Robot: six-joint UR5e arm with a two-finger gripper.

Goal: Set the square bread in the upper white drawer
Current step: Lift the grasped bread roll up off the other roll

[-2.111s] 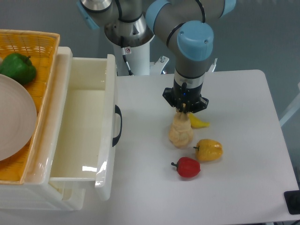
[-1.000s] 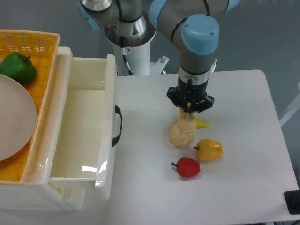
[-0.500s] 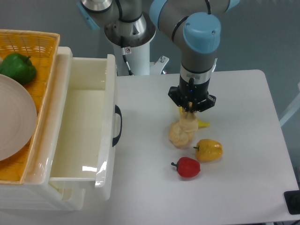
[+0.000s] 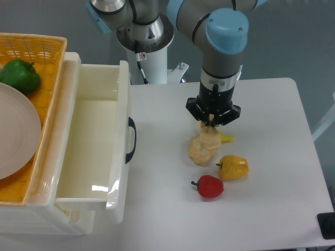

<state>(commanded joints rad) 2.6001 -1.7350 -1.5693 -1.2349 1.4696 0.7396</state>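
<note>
Square bread (image 4: 203, 148) held above surface (image 4: 272, 136), beside yellow pepper (image 4: 233, 167). Fingers (image 4: 211, 125) at its top end, closed on it. Prob. light, soft; hold gently.

The square bread (image 4: 203, 148) is a pale tan, lumpy chunk, hanging from the gripper above the white bench (image 4: 272, 157). The upper white drawer (image 4: 78, 138) stands pulled open well to its left, glossy and deep, its curved black handle (image 4: 131, 139) facing the bread.
</note>
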